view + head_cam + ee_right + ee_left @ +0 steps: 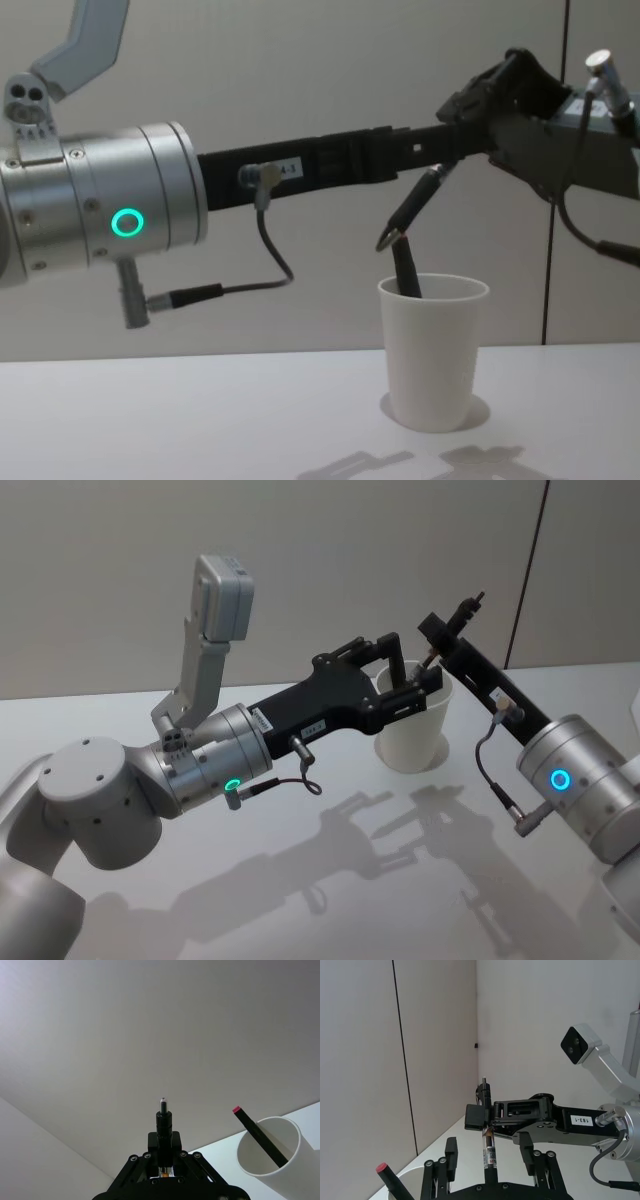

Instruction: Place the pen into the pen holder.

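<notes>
- Pinches the pen [415,205] in the right hand [440,640], fingers pressed together on the barrel about midway.
- Reaches in from the right with that arm, putting the hand above the far right side of the pen holder [415,735].
- Holds the pen tilted, upper end up and to the right, lower end down and to the left, just above the holder's rim and not inside it.
- Shows the same grip in the right wrist view: right hand [164,1142] closed on the pen [163,1117], with one end sticking out past the fingertips.
- Stretches the left arm in from the left, with the left hand [410,675] spread over the holder's mouth, gripping nothing.
- Looks from the left wrist view between spread left fingers [450,1152] at the pen [490,1152] in the right hand [487,1117] beyond.
- Has the pen holder [432,345] upright on the table [200,410], right of centre and towards the far side.
- Contains a second black pen [257,1135] with a red end, leaning against the holder's [272,1155] wall.
- Cannot tell whether the held pen's lower end touches that second pen [407,272].
</notes>
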### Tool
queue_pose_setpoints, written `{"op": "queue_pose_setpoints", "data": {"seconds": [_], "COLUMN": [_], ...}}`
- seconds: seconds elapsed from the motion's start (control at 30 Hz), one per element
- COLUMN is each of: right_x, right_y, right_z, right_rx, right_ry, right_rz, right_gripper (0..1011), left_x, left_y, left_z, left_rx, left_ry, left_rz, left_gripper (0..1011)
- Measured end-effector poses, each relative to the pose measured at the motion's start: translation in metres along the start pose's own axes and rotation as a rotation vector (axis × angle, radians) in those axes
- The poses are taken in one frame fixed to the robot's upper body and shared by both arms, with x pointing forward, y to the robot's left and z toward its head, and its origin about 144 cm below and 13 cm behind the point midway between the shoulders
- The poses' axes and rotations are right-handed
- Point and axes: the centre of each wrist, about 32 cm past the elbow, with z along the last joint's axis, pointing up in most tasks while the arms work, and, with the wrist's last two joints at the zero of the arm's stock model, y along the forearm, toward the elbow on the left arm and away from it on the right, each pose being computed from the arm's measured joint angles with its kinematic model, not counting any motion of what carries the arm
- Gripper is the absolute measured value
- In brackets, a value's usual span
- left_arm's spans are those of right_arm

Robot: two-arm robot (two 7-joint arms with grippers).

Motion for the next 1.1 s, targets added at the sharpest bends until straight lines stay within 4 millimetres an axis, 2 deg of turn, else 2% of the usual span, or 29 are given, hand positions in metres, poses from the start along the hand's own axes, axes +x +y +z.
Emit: {"op": "queue_pose_setpoints", "data": {"seconds": [0.2,0.27,0.33,0.7,1.1], "right_x": [0.0,0.001,0.003,0.019,0.045], "right_y": [0.0,0.0,-0.001,-0.001,0.005], "right_z": [0.0,0.0,0.002,0.014,0.033], "right_rx": [0.0,0.002,0.008,0.057,0.128], "right_ry": [0.0,-0.004,-0.017,-0.13,-0.34], "right_rz": [0.001,0.0,-0.002,-0.02,-0.032], "right_gripper": [132,132,132,132,132], "left_x": [0.0,0.0,0.0,0.0,0.0], "left_y": [0.0,0.0,0.0,0.0,0.0], "left_z": [0.0,0.0,0.0,0.0,0.0], "left_rx": [0.0,0.0,0.0,0.0,0.0], "left_ry": [0.0,0.0,0.0,0.0,0.0], "left_rz": [0.0,0.0,0.0,0.0,0.0], "left_gripper": [900,976,1001,1001,1001]}}
